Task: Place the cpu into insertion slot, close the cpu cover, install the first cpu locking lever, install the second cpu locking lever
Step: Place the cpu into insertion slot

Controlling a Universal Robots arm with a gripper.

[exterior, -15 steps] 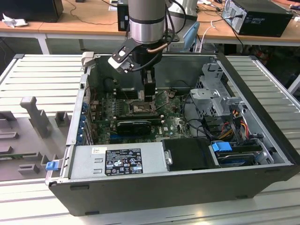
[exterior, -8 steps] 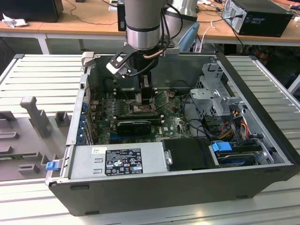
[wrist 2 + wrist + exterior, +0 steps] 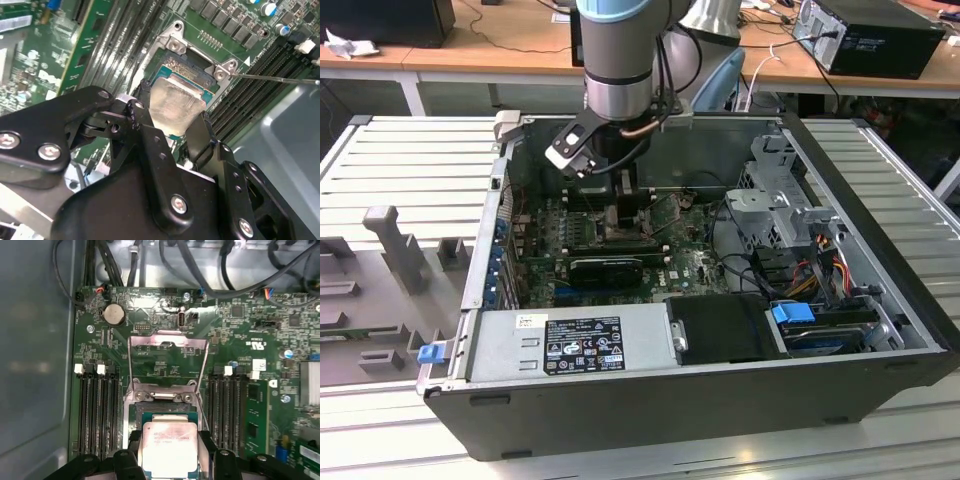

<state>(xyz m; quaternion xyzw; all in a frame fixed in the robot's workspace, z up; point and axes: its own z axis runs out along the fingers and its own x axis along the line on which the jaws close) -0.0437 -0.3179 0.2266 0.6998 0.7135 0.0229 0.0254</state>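
I saw the gripper [image 3: 172, 116] with its fingers [image 3: 199, 134] pinching the cpu [image 3: 170, 447] by two opposite edges. The chip sat between them, directly over the insertion slot [image 3: 186, 67]. I could not tell whether it was fully seated. Beyond the fingertips the cpu cover [image 3: 150, 341] stood raised. By my reckoning, the cover and both levers were not yet done.

You look across a ribbed grey worktable [image 3: 410, 160]; behind it stand pale wooden desks [image 3: 500, 45], one bearing a black desktop computer [image 3: 875, 35], with a blue joint cap of the robot arm showing between the worktable and the desks.
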